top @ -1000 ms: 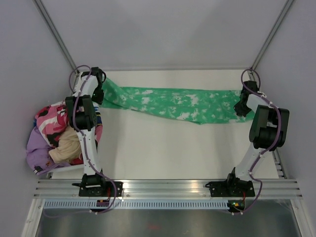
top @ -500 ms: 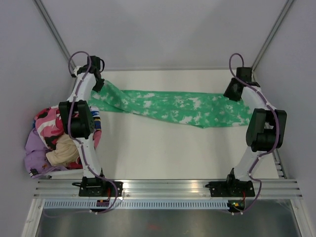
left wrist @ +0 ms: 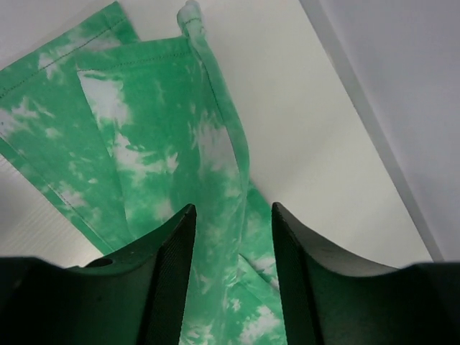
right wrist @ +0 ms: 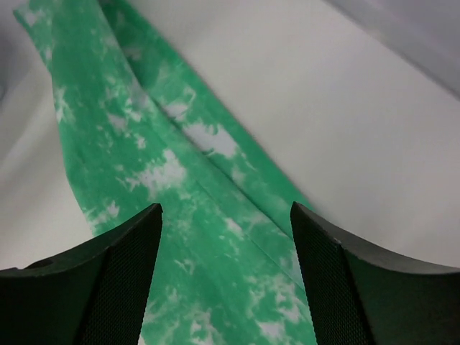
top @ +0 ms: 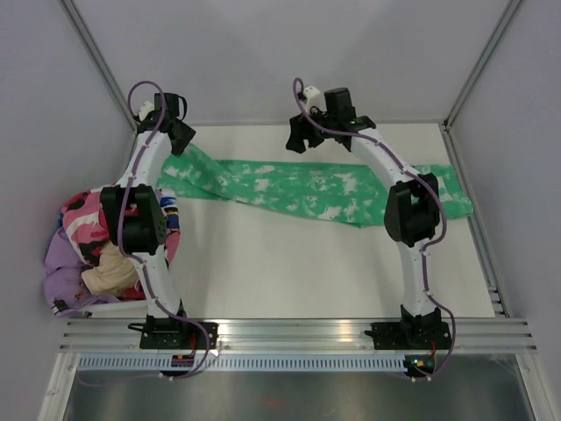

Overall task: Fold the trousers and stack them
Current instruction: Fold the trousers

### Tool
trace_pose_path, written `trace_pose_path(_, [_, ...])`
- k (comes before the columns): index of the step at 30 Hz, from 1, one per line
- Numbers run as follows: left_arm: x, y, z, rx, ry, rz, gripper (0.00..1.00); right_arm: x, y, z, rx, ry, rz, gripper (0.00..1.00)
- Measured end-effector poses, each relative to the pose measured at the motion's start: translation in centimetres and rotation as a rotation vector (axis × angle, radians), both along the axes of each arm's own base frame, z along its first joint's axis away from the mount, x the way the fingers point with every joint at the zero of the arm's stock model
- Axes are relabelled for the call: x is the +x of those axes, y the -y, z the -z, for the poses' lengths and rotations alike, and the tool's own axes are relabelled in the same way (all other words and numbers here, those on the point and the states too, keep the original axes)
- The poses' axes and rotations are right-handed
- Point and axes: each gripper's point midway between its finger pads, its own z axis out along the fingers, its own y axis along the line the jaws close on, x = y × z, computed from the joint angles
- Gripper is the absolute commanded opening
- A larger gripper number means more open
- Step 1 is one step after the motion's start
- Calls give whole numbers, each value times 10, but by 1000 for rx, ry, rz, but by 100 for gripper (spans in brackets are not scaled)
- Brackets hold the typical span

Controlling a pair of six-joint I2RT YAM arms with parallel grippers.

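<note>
Trousers point(top: 298, 189) spread across tbl point(top: 289, 254), unheld

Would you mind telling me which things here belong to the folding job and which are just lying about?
Belongs to the job: the trousers, laid out lengthwise across the table; the left arm's fingers and the right arm's fingers, both parted over them.
Just lying about: the pile of other clothes at the table's left edge, pink-patterned, purple and beige.

Bright green trousers point(top: 307, 189) mottled with white tie-dye blotches, on a plain white tabletop point(top: 289, 263). A clothes heap point(top: 88, 230) shows pink, black and white patches, plus lilac and beige fabric.
</note>
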Motion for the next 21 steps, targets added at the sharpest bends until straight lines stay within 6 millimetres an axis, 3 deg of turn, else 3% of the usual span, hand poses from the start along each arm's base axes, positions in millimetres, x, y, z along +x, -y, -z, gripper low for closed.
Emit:
trace_pose_path(5, [-7, 0, 21, -21, -39, 16, 60, -15, -51, 95, -58, -143, -125, 86])
trace_pose_path(9, [-15, -4, 38, -57, -74, 22, 61, -24, -74, 137, -90, -190, -157, 88])
trace_pose_path(15, [-18, -17, 43, -76, -82, 20, 60, -31, -111, 157, -139, -142, -188, 88])
trace_pose_path(21, [-22, -26, 50, -79, -95, 24, 61, -31, -125, 160, -184, -79, -184, 85])
